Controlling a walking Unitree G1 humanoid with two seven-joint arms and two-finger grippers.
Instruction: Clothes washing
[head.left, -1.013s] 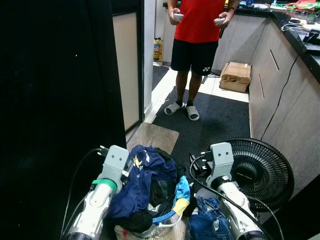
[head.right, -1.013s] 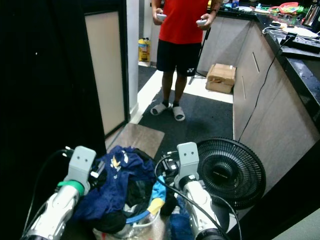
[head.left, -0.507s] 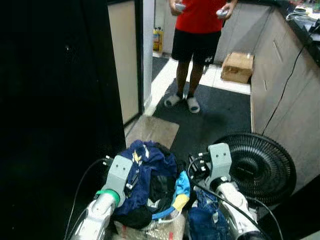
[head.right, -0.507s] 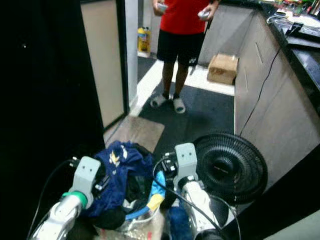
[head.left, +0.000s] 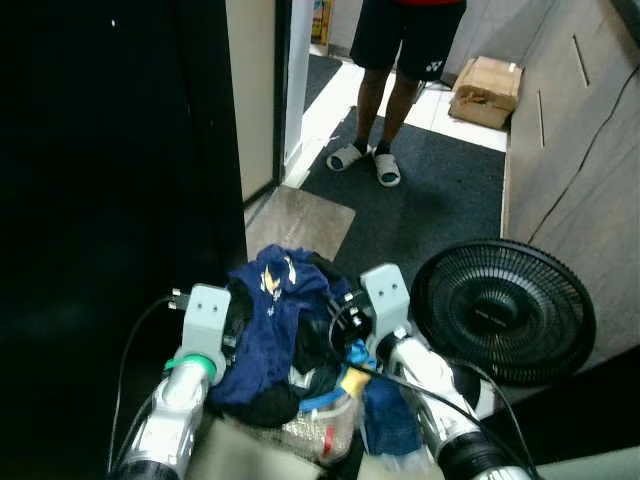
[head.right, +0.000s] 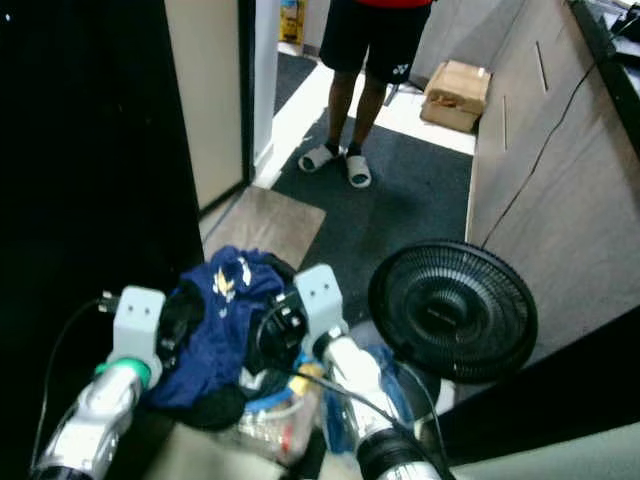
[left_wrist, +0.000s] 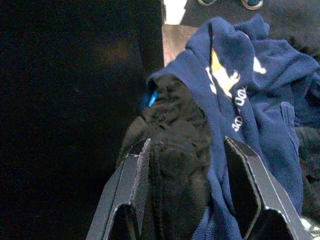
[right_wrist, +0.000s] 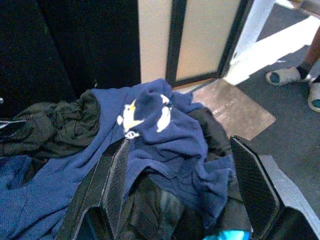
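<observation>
I see a heaped pile of clothes (head.left: 285, 340) bunched between my two arms, low in front of me and above the floor. On top lies a crumpled navy garment (right_wrist: 160, 135) with a small white and yellow print, draped over a dark black piece (left_wrist: 175, 150) that bulges out on my left side. Lower in the heap a bright blue and yellow item (head.left: 350, 385) pokes out, with a blue denim-like piece (head.left: 388, 415) hanging on my right side and a clear plastic edge (head.left: 320, 430) showing underneath.
</observation>
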